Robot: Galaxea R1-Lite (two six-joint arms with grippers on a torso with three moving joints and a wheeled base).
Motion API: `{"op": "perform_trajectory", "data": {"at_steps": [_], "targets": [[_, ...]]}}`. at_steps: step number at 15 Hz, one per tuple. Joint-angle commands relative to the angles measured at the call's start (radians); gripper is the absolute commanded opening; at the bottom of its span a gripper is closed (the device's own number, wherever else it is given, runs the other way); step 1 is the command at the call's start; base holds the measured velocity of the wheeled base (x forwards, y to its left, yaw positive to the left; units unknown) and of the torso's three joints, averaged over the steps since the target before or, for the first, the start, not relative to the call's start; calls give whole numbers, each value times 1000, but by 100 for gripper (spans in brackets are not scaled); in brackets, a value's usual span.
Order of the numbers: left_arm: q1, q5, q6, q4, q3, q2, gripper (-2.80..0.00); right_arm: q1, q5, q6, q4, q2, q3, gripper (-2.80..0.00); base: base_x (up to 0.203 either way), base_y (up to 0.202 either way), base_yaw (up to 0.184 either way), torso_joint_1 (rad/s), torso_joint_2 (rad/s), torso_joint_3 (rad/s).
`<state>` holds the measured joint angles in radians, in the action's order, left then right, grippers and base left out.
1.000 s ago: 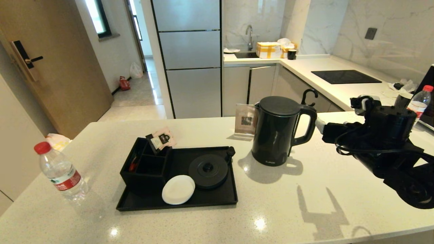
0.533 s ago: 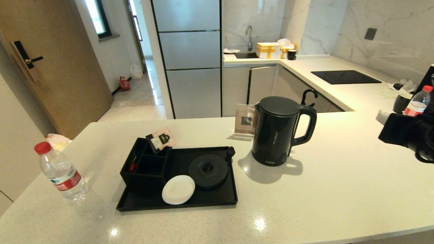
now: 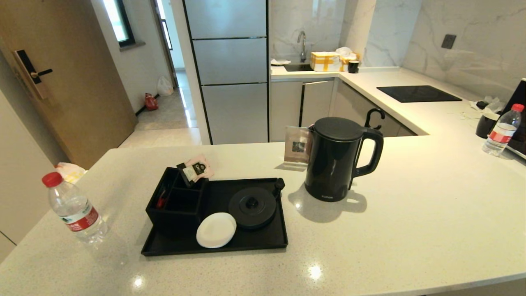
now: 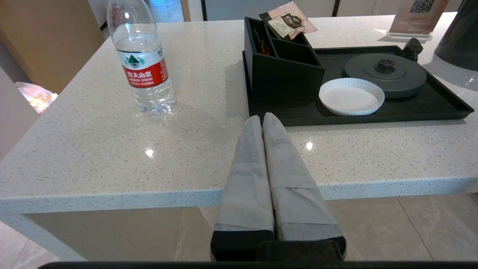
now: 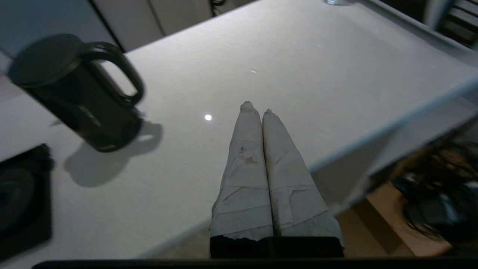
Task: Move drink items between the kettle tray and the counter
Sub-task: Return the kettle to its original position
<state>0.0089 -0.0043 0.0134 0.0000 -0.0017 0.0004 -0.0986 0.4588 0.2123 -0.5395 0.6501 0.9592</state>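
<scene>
Speckled stone: the pale beige counter (image 3: 411, 230) fills the ground before us, glossy with light spots.
Left gripper (image 4: 263, 118): we see it only in its wrist view, held off the counter's near edge, its cloth-wrapped fingers (image 4: 246, 175) pressed together on nothing.
Right gripper (image 5: 255, 108): likewise outside the head view, at the near edge of the counter; its fingers (image 5: 287, 175) meet tip to tip, empty.
Water bottle (image 3: 74, 209): upright on the counter at the near left, well apart from the tray (red cap, red-white label).
Kettle tray (image 3: 213, 246): flat and black, left of centre; it carries a compartmented box (image 3: 174, 205), a white coaster (image 3: 216, 230) and the bare round kettle base (image 3: 252, 207).
Kettle (image 3: 337, 158): we find it standing on the counter just right of the tray, handle to the right.
Sachets (image 3: 196, 168): leaning from the box's far corner.
Second bottle (image 3: 499, 131): far right, on the counter beside a dark cup (image 3: 486, 124).
Hob (image 3: 418, 93): farther back on the counter's right wing.
</scene>
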Motion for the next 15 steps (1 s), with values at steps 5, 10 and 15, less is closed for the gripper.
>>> {"op": "perform_trajectory", "data": {"at_steps": [5, 10, 15], "targets": [[0, 0, 0, 0, 0, -2, -280, 179, -91, -38, -302, -338, 47, -280, 0, 0, 0, 0, 0, 0], [0, 0, 0, 0, 0, -2, -280, 89, -142, -67, -331, -475, -56, -280, 0, 0, 0, 0, 0, 0], [0, 0, 0, 0, 0, -2, -280, 95, -251, -115, -86, -624, -365, -280, 0, 0, 0, 0, 0, 0]]}}
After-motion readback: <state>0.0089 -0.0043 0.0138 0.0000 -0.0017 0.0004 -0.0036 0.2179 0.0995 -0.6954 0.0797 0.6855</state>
